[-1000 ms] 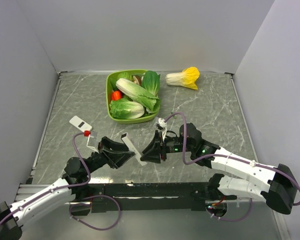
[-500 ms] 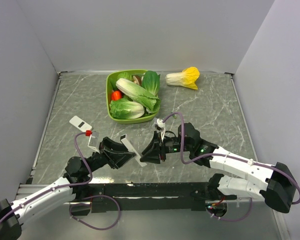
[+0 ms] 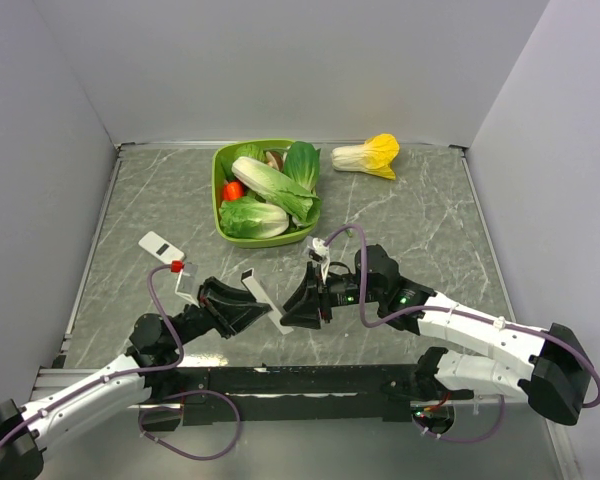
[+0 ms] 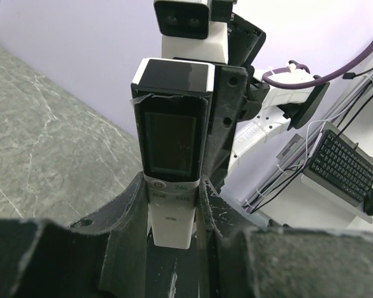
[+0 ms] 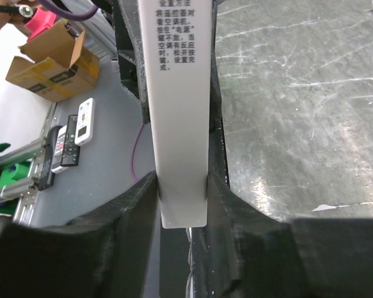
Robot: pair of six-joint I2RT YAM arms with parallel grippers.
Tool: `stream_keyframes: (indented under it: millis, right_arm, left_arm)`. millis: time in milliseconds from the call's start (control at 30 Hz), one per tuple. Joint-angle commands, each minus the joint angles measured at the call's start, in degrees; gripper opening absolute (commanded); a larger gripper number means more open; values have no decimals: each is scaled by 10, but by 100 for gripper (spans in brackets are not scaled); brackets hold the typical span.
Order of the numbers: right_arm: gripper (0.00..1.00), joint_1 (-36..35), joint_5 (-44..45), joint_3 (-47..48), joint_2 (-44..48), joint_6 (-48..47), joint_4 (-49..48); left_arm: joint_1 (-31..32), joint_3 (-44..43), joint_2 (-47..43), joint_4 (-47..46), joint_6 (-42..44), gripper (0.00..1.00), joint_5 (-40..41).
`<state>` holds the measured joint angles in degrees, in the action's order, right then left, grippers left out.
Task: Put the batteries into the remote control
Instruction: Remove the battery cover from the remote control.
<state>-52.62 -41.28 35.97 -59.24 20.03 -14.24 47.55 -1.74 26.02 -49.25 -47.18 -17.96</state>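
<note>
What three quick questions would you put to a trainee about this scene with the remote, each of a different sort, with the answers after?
1. True or false: the left jaws and the right jaws both grip the remote control.
2. Where is the yellow-tipped cabbage? A) on the table, right of the green bowl. B) inside the bowl. C) under the remote control.
3. Which face of the remote control does the left wrist view show?
Key: 1 true. 2 A. 3 the face with the display.
</note>
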Motion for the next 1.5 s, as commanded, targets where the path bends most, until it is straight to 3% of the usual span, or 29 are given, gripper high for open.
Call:
stream_keyframes:
  millis: [0,167,433,833,1467]
  right_arm:
    - [51,3,-13,32,3,-18,-25]
    - [57,8,-35,59,-17,-22,-26]
    - [57,11,-48,77,-35,-23,-31]
    - [30,13,-94,59,-40,-18,-44]
    - [28,13,-123,-14,-25,-52,-18]
  left_arm:
    - [-1,4,-12,-20,2,1,-12]
    - [-1,3,-13,-22,1,1,-23]
    - [-1,2,-11,-29,1,1,-35]
    - [-1,13,-32,-29,6,1,13]
    - [-5,37,-110,-19,7,1,158]
